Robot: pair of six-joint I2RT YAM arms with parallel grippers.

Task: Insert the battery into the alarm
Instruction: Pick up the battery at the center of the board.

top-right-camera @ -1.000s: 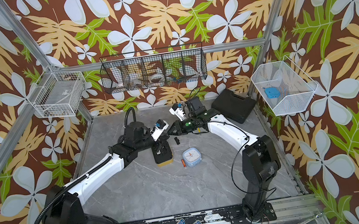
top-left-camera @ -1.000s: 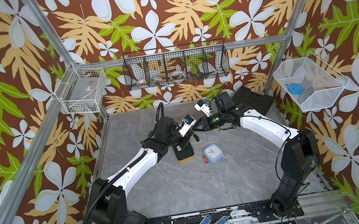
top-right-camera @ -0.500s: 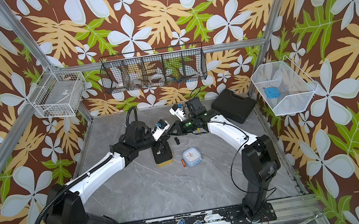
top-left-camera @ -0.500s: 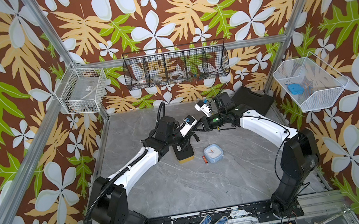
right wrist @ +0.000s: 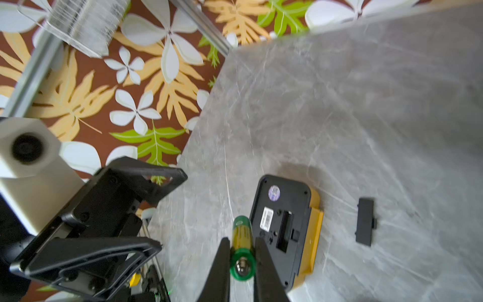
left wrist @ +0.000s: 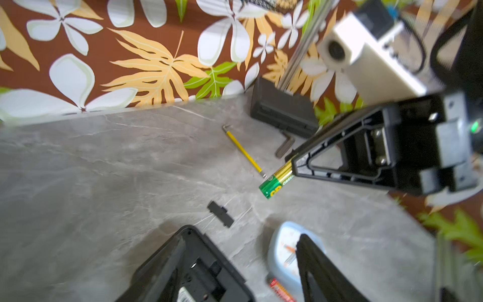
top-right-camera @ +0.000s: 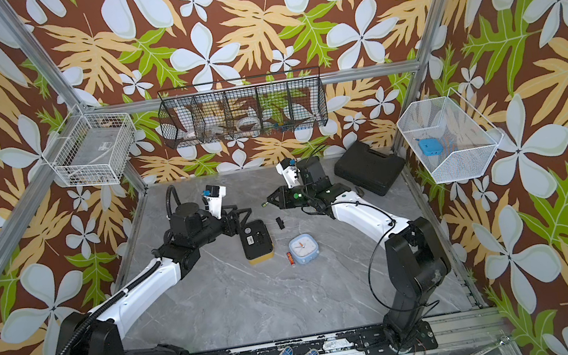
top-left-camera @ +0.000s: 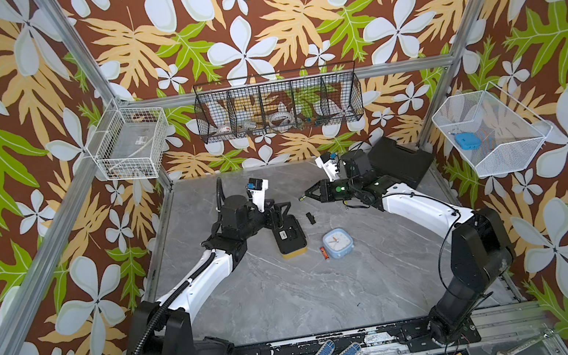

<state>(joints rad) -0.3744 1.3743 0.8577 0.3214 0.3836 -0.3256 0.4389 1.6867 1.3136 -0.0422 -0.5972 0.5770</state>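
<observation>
right gripper (right wrist: pixel 241 240) clamps battery (right wrist: pixel 241 226); left gripper (right wrist: pixel 173 211) released; alarm (right wrist: pixel 282 206) bay uncovered; mesh basket (top-left-camera: pixel 513 149) holds 1 blue item (top-left-camera: pixel 466 140)

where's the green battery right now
In the right wrist view the green battery is clamped in the right gripper, above the table, to the left of the black-and-yellow alarm and loose cover.

We identify the battery (right wrist: pixel 241 245) by its green-and-gold casing. The alarm (top-left-camera: pixel 288 233) has a black back and a yellow edge. At 4 o'clock from it we note a pale blue clock (top-left-camera: pixel 339 242) and a red cell (top-left-camera: pixel 323 253). The counter (top-left-camera: pixel 294 300) is grey with marble veining. The walls (top-left-camera: pixel 293 53) are brown, patterned with white flowers and green and tan leaves.
</observation>
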